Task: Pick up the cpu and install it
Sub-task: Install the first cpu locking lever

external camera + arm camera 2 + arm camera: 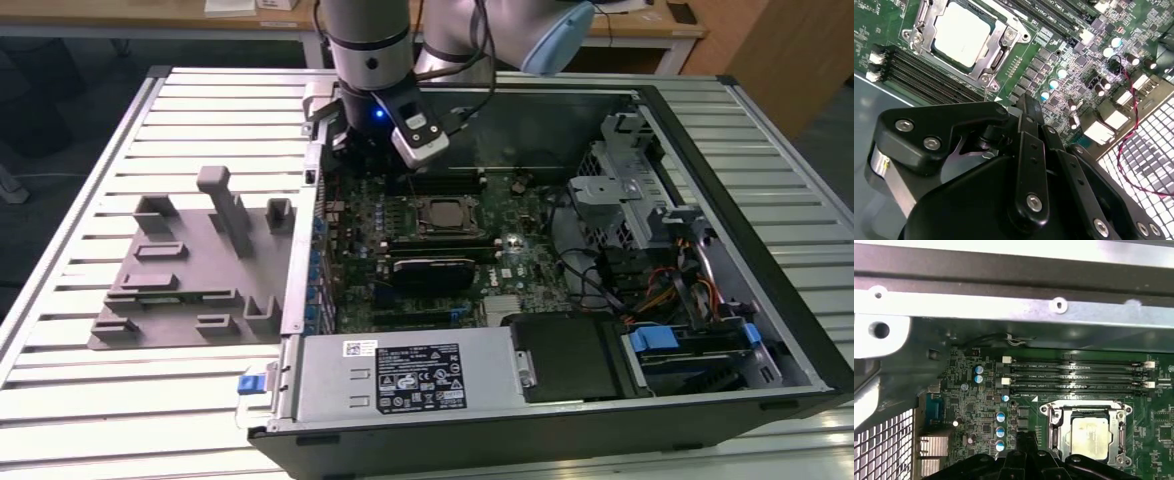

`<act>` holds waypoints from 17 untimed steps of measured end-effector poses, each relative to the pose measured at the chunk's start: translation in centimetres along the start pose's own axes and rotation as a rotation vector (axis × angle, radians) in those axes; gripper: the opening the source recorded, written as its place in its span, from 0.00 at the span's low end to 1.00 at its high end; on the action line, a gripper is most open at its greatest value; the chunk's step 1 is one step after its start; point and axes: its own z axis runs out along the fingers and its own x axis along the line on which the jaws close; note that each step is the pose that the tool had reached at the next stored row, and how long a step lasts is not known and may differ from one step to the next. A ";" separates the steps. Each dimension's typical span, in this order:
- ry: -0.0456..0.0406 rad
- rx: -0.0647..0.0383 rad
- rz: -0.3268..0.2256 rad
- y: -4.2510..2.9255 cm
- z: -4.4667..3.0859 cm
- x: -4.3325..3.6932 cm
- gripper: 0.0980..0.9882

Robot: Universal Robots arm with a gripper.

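Claw: the gripper (1026,107) lies closest to the lens in the second wrist view, its black fingers drawn together to a narrow tip with nothing between them.
CPU: the cpu (961,32) sits flat inside the socket frame (999,52) on the motherboard (1064,55), just ahead of the fingertips and apart from them; in the first wrist view it is the pale square (1090,437) in the same frame.
Why there: judged from this, the chip is already seated, so the claw carries nothing.
Memory slots: the long dark slots (1074,376) run alongside the socket, beyond the chip from the claw.
Fixture tray: the grey tray (187,275) rests outside the case, well apart from the claw.
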 end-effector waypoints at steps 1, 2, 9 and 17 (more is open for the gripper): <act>0.0001 0.000 0.000 0.01 -0.12 -0.01 0.01; 0.0001 -0.001 0.000 0.01 -0.24 -0.03 0.01; -0.0027 -0.129 0.012 0.02 -0.45 -0.05 0.01; -0.0038 -0.171 0.015 0.03 -0.58 -0.06 0.01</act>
